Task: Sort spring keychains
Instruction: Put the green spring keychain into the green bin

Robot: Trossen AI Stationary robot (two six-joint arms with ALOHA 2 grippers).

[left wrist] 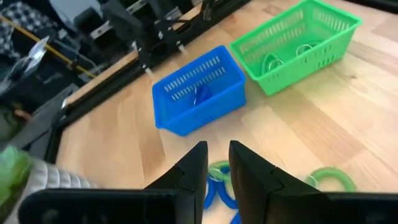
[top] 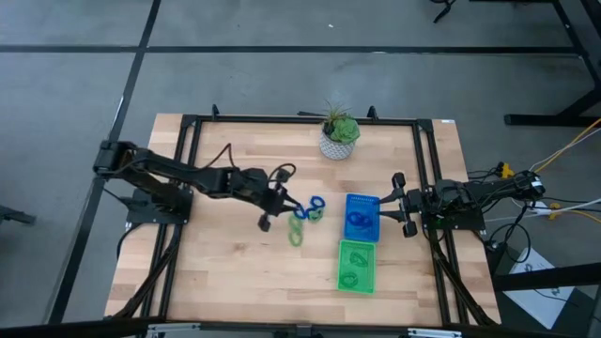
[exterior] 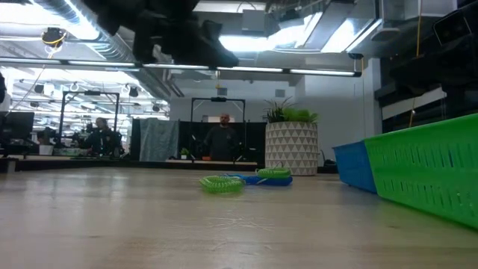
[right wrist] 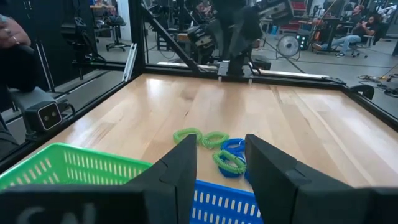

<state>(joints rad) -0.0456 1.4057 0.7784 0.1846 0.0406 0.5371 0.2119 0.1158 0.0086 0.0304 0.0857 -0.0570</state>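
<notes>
The left tool (top: 278,192) hangs over the middle of the wooden bench (top: 225,272), just at nine o'clock of a small cluster of loose spring keychains (top: 305,212). Its two dark fingers (left wrist: 193,171) stand close together with only a narrow gap between them and nothing visibly caught there; whether it counts as released or clenched cannot be told. The cluster holds blue and light green coils lying touching one another, and one green coil (top: 296,235) lies a little apart at six o'clock of them. In the low view the coils rest flat on the bench.

At three o'clock of the cluster sits the blue tray (top: 374,230) with blue coils inside, and touching its six o'clock end the green tray (top: 342,272) with green coils inside.

The right tool (top: 398,204) waits at three o'clock of the blue tray, fingers (right wrist: 177,171) a little apart, released and empty.

A potted plant (top: 339,137) stands at the bench's twelve o'clock edge
</notes>
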